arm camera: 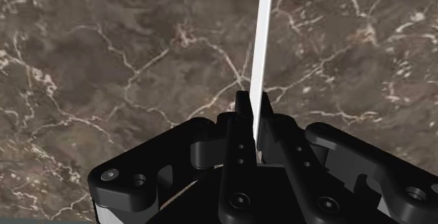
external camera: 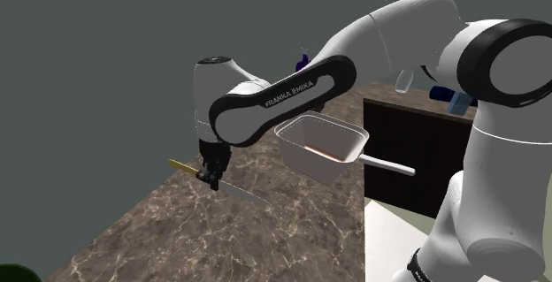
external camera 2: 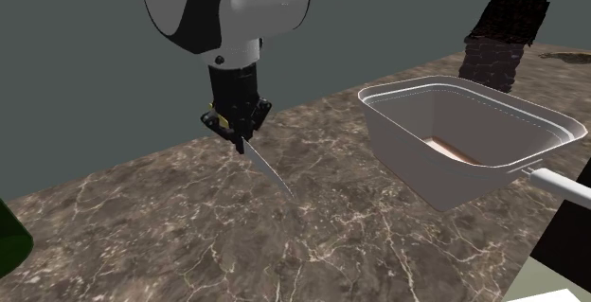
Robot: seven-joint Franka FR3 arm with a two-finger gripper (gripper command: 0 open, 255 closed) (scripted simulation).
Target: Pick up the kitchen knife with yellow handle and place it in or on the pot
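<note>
Gripper clamped on knife near yellow handle. Blade end faced pot, which stood near, toward shoulder view's right.

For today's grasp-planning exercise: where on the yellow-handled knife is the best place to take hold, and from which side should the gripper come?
Grip the knife where handle meets blade, coming from above, as the gripper does now. It is long and thin, so the jaws close across its flat sides, leaving the blade free.
</note>
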